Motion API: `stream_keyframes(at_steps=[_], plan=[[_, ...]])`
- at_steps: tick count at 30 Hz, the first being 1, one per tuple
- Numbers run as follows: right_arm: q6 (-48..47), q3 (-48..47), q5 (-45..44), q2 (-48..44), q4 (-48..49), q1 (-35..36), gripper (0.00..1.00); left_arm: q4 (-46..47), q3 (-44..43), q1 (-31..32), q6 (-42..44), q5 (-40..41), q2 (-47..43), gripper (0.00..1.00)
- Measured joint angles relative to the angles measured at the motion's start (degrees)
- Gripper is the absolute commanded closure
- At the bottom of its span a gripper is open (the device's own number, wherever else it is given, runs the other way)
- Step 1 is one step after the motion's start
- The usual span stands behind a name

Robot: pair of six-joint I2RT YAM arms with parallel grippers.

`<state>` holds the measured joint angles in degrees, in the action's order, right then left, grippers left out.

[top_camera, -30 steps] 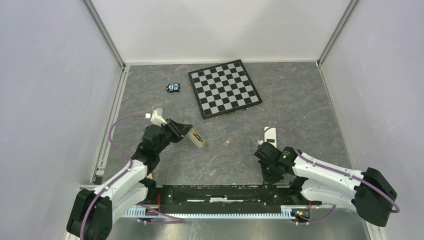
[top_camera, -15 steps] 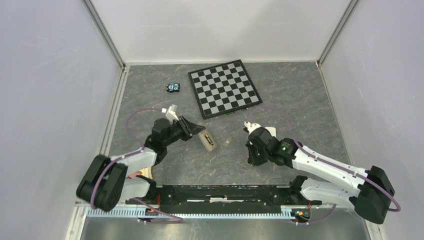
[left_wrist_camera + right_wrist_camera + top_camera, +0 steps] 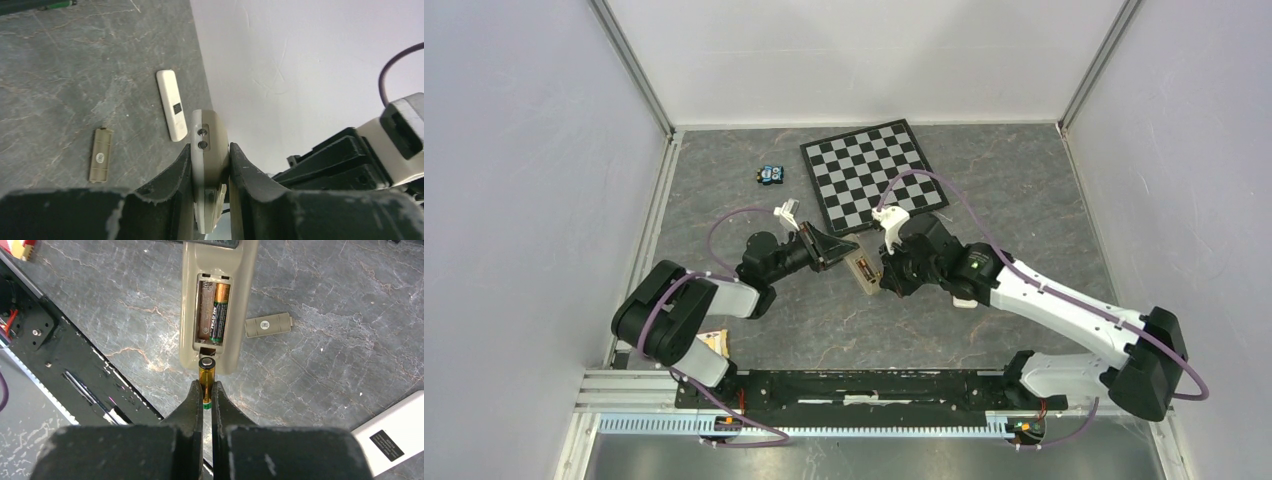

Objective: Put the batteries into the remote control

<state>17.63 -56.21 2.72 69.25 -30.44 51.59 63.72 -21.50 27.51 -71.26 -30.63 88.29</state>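
Both my arms reach to mid-frame in the top view, left gripper (image 3: 210,161) clamped on the remote control (image 3: 208,137), right gripper (image 3: 207,392) pinching one battery (image 3: 207,371).

Bright, even, soft-shadowed light; near wrist-view foregrounds blur.

left end effector (image 3: 844,254) grips the remote control (image 3: 864,275), right end effector (image 3: 886,279) just beside.

Grey marbled table (image 3: 1024,200) carries a checkerboard (image 3: 874,178), tan cover (image 3: 268,325), white slab (image 3: 171,104).
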Motion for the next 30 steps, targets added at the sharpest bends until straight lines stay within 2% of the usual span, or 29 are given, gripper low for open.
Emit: stream_keyframes(at_steps=[12, 30], plan=[[-2.9, -1.6, 1.8, 3.9, -0.4, 0.0, 0.97, 5.0, -0.1, 1.0, -2.8, -1.0, 1.3, 0.98], [-2.8, -4.7, 2.2, 7.5, -0.5, 0.0, 0.85, 6.7, -0.1, 1.2, -2.7, -1.0, 2.6, 0.98]])
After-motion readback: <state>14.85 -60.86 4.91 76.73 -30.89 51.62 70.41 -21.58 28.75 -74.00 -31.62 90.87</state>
